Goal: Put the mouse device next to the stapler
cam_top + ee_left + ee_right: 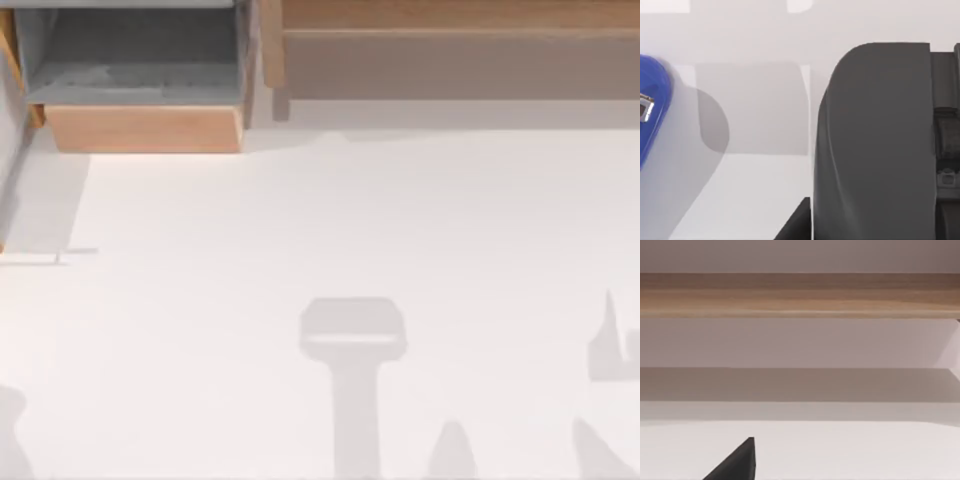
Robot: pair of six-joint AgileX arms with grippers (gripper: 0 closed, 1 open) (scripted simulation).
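In the left wrist view, a blue stapler [652, 112] lies on the white table [755, 200] beside a big dark mouse, fingers' spread untellable. The open wooden drawer [145, 128] sits left of the shelf [450, 20]. I judge centring over the mouse before descending wisest.

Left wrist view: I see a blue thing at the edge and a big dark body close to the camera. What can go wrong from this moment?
1. The blue object is cut off by the picture's edge, so a placement aimed from this view could land off-centre.
2. The dark grey body sits very close to the camera and hides much of the white table; a move that way might bump it.
3. The open wooden drawer juts over the table's far left; a wide swing could strike it.
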